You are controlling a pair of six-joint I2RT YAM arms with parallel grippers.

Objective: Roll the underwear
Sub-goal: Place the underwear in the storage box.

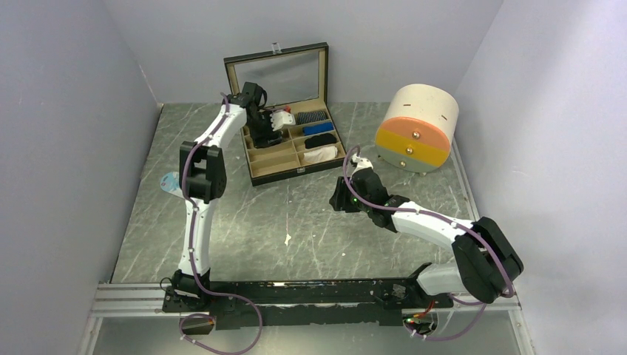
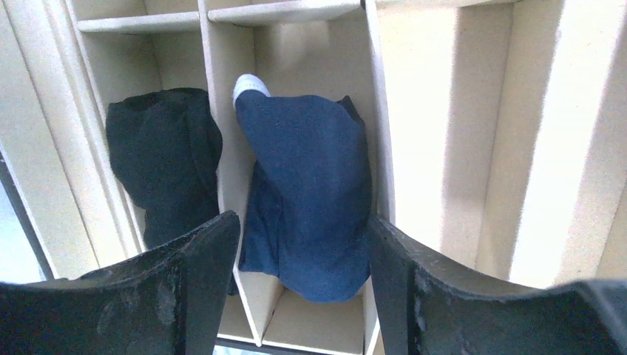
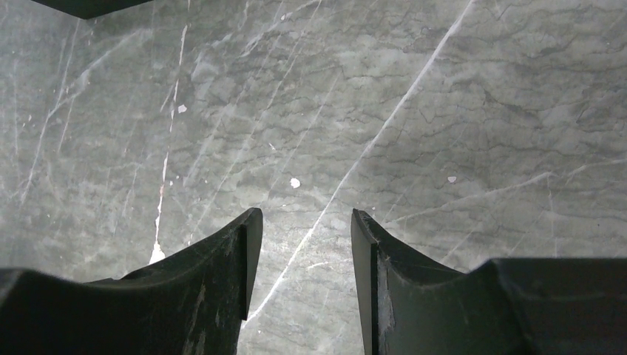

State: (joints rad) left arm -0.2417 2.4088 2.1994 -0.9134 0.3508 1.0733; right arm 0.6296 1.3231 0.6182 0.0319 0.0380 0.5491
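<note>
In the left wrist view the navy blue underwear [image 2: 307, 200], rolled with a white edge at its far end, lies in a narrow compartment of the beige box [image 2: 458, 148]. The plain black underwear [image 2: 163, 155] lies in the compartment to its left. My left gripper [image 2: 303, 229] hangs open just above the navy roll's near end, one finger over each divider, holding nothing. From above, the navy [image 1: 318, 140] and black [image 1: 323, 128] rolls lie in the box's left column, under my left gripper [image 1: 275, 132]. My right gripper [image 3: 304, 222] stands open over bare marble [image 3: 414, 111].
The divided box [image 1: 277, 177] stands at the back with its lid [image 1: 277, 70] raised. A grey striped bundle [image 1: 310, 117] and a white bundle [image 1: 319, 155] share its right column. A round cream drum [image 1: 418, 129] with orange and yellow fronts stands at the right. Walls close in the table.
</note>
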